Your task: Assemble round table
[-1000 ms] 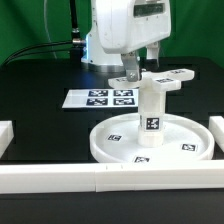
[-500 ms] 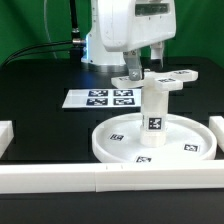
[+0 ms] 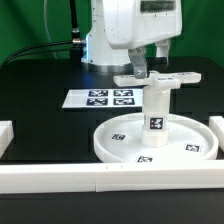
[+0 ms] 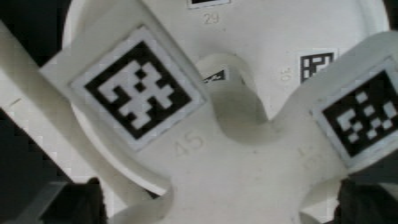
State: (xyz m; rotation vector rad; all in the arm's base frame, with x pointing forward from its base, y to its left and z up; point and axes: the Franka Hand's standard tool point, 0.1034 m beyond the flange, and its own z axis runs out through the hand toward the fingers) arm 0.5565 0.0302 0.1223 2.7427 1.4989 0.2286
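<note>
A: Where the black table [image 3: 40, 80] meets the white border rails [image 3: 60, 178], what sits there?

B: A large round rimmed disc [image 3: 120, 145], lying flat. A short thick cylinder leg [image 3: 155, 112] stands upright at its centre, a tag on its side.

A: And on top?

B: The cross-shaped foot piece [image 3: 160, 79] rests on the leg. The gripper [image 3: 139, 66] hangs just above it, jaws spread wide, pinching nothing. The marker board [image 3: 100, 98] lies behind.

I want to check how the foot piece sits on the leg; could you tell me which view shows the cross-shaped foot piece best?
The exterior view: the cross-shaped foot piece is seen whole, lying atop the upright leg on the round disc. The wrist view shows only a close-up of its tagged arms, cropped at the edges.
</note>
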